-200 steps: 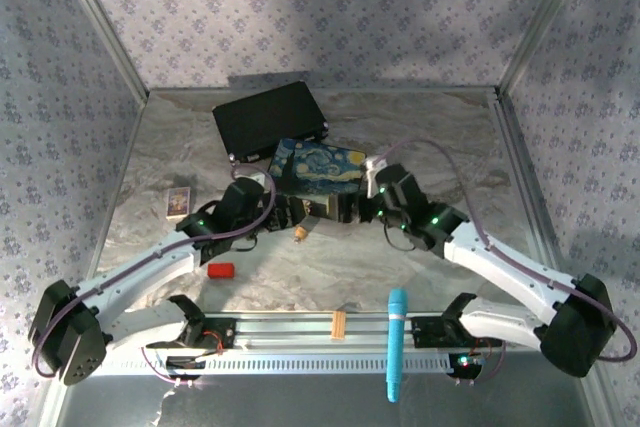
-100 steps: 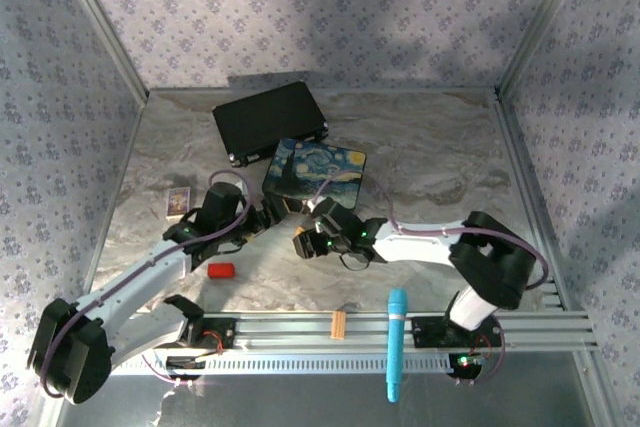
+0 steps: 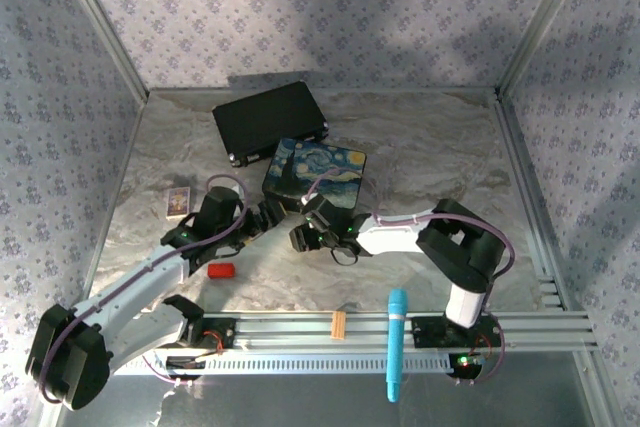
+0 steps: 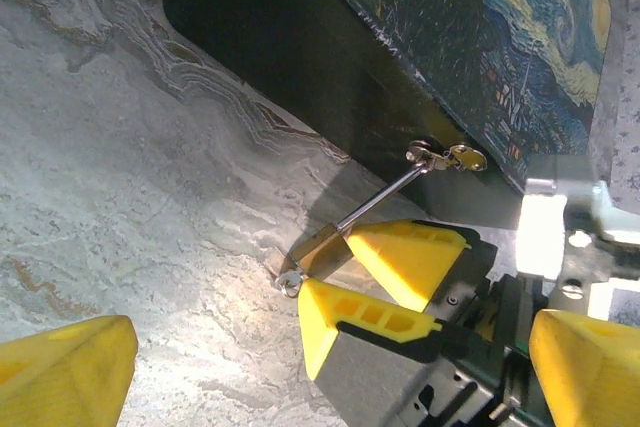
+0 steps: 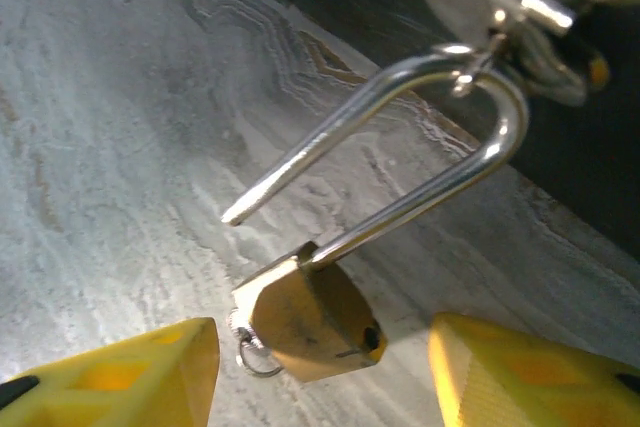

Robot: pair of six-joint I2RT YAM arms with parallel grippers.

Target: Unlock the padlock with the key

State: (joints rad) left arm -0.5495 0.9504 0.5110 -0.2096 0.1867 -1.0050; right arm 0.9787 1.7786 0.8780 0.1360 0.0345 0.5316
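Note:
The brass padlock [image 5: 312, 322] hangs by its silver shackle [image 5: 470, 162] from the hasp of the painted box [image 3: 318, 169]. One shackle leg is out of the body. At the body's lower end a silvery key [image 5: 240, 330] with a small ring sticks out. My right gripper [image 5: 325, 372] is open; its yellow fingers [image 5: 120, 377] stand on either side of the padlock with gaps showing. In the left wrist view the padlock [image 4: 322, 250] sits at the right gripper's fingertips. My left gripper [image 4: 330, 347] is wide open, a little behind and to the left, holding nothing.
A black case [image 3: 270, 119] lies behind the painted box. A red block [image 3: 220, 270] and a small card box [image 3: 178, 203] lie to the left. A blue marker [image 3: 396, 342] and an orange-tan strip [image 3: 338, 324] rest on the front rail.
The right arm folded in from the right and brought its gripper down to the padlock, its jaws narrowing. The left gripper drew back a little to the left and stayed wide open.

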